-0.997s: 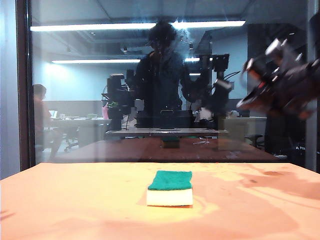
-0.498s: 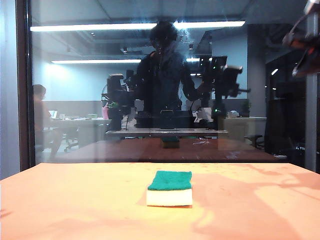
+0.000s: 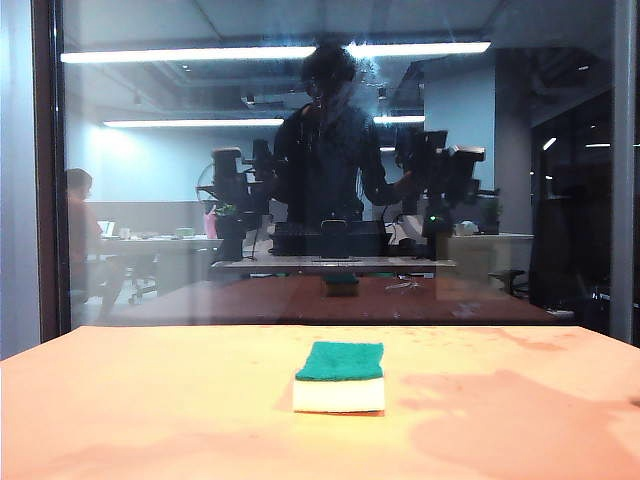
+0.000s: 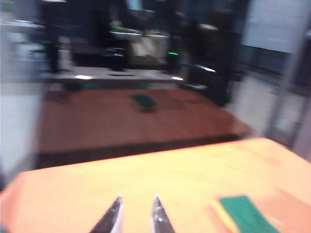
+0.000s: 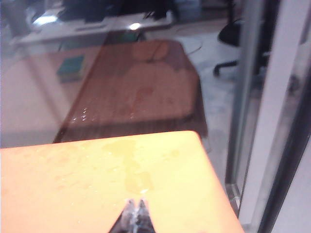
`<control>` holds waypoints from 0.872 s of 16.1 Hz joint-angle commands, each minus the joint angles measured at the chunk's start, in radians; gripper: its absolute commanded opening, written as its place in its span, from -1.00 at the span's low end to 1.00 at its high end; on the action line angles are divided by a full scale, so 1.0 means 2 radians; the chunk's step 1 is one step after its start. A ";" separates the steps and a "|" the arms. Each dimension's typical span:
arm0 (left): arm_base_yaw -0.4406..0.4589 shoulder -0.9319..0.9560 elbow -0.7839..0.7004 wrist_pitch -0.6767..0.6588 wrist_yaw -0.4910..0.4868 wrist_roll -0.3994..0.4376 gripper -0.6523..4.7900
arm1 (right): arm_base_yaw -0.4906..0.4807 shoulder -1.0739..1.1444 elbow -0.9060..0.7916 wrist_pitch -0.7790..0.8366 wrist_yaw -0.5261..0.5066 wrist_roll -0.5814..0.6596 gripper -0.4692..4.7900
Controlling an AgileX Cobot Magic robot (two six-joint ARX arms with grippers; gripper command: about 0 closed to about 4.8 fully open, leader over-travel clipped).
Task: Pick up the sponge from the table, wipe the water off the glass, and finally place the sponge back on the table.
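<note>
An office at night shows dimly in the large upright transparent glass pane [image 3: 330, 180], which acts almost as a mirror: ceiling strip lights, desks, a standing figure and the reflected arms all hang in it, with a dark frame strip down its left edge. In front of it runs the broad, smooth orange-tan table [image 3: 150, 400].

The small rectangular sponge [image 3: 340, 377], green scouring layer on top of thicker pale foam, lies flat near the middle of the table, a little way short of the glass, scourer side up. Nothing touches it. It looks to me as though it has been set down, or is waiting, where either arm can reach it easily.

Neither arm shows in the exterior view except as a reflection. The left gripper [image 4: 137, 217] hangs over bare table with its two pointed fingers spread apart and nothing between them; the sponge [image 4: 245, 213] lies off to one side of it, near but not under it. The right gripper [image 5: 134, 209] has its fingers pressed together, empty, above the table's far corner by the glass.

A scatter of tiny whitish water droplets [image 5: 83, 114] clings low on the glass in the right wrist view, so I would judge some wiping may remain.

There are no containers here.
</note>
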 commanded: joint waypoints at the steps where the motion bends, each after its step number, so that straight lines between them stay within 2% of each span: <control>1: 0.000 0.001 0.002 0.013 -0.027 0.029 -0.47 | 0.000 -0.036 -0.019 0.008 0.001 0.001 -0.84; 3: 0.000 0.001 0.001 0.027 -0.052 0.036 -0.47 | 0.000 -0.066 -0.038 0.009 0.001 0.004 -0.84; 5: 0.000 0.001 -0.015 0.076 -0.069 0.036 -0.47 | 0.000 -0.097 -0.061 0.008 0.001 0.004 -0.84; 9: 0.000 0.001 -0.065 0.161 -0.071 0.036 -0.47 | 0.000 -0.153 -0.101 0.006 0.001 0.018 -0.84; 14: 0.000 0.001 -0.077 0.158 -0.082 0.050 -0.47 | 0.001 -0.201 -0.151 0.005 0.001 0.017 -0.84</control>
